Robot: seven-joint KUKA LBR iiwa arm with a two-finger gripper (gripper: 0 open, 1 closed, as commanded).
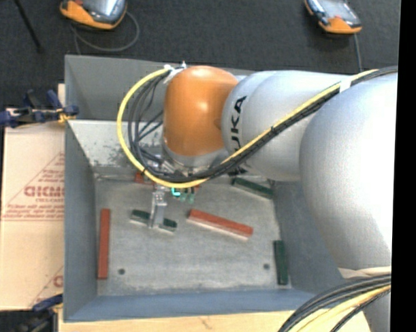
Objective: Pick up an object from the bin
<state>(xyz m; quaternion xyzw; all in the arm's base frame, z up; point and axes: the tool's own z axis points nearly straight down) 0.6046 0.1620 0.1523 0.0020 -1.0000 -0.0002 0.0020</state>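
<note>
My gripper (158,211) hangs below the orange wrist cover, low in the bin's middle left. It stands right at the middle of a short dark green bar (139,215), which lies flat and sticks out on both sides of it. A longer red-brown bar (219,223) lies just to the right, slightly slanted and apart from the gripper.
A red bar (104,243) lies along the left wall. A dark green bar (280,262) lies along the right wall, and another green bar (252,187) shows under the arm at the back. The arm covers the bin's back right.
</note>
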